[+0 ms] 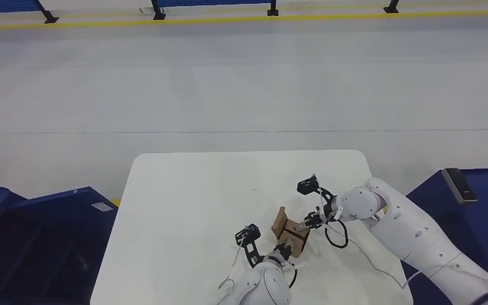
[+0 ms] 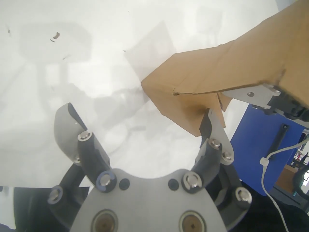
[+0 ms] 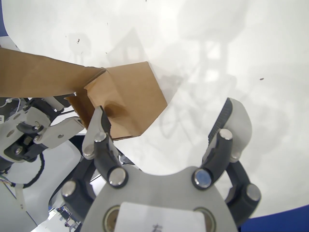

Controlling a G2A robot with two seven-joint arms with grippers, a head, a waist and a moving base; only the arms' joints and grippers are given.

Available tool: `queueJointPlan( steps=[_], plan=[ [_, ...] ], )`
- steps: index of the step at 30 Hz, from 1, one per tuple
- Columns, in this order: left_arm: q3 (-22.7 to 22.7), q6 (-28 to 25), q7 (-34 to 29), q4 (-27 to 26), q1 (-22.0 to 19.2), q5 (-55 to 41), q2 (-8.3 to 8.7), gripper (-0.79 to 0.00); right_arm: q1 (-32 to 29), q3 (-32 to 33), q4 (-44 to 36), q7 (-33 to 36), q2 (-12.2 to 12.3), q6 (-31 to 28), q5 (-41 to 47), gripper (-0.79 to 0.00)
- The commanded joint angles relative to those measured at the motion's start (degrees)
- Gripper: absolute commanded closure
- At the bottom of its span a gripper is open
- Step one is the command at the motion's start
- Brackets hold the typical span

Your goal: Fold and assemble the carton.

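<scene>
A brown cardboard carton (image 1: 290, 226), partly folded, stands near the table's front right. In the left wrist view the carton (image 2: 217, 66) has a long flap running off to one side. My left gripper (image 2: 140, 119) is open, and one of its fingers (image 2: 210, 124) presses on the carton's lower panel. My right gripper (image 3: 164, 114) is open too, with one of its fingers (image 3: 99, 119) pushing a panel of the carton (image 3: 130, 97). In the top view the left gripper (image 1: 284, 248) sits at the carton's near side and the right gripper (image 1: 311, 221) at its right side.
The white table (image 1: 191, 198) has free room to the left of and behind the carton. Blue bins stand beside it on the left (image 1: 46, 229) and on the right (image 1: 454, 191). The table's front edge lies close behind both arms.
</scene>
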Motion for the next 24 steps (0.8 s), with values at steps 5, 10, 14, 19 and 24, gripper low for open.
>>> queueJointPlan(
  steps=[5,10,14,19,24],
  plan=[
    [0.02,0.00,0.83,3.16,-0.99,1.31,-1.43,-0.785,0.06,-0.23,-0.19,0.19,-0.51,0.50,-0.98,-0.785],
    [-0.86,0.00,1.23,5.94,-2.02,2.28,-2.77,-0.785,-0.15,-0.29,0.10,0.39,-0.87,0.95,-1.90,-0.785],
    [-0.93,0.00,0.78,7.35,-2.82,2.20,-3.36,-0.785,-0.06,-0.63,1.20,0.45,-1.35,1.32,-2.21,-0.785],
    [-1.03,0.00,0.67,8.48,-3.27,2.08,-3.67,-0.785,0.10,-0.71,1.57,0.78,-1.82,1.23,-2.40,-0.785],
    [-0.75,0.00,1.03,6.89,-3.44,1.56,-3.71,-0.785,0.18,-0.30,1.16,0.44,-2.11,1.17,-2.62,-0.785]
  ],
)
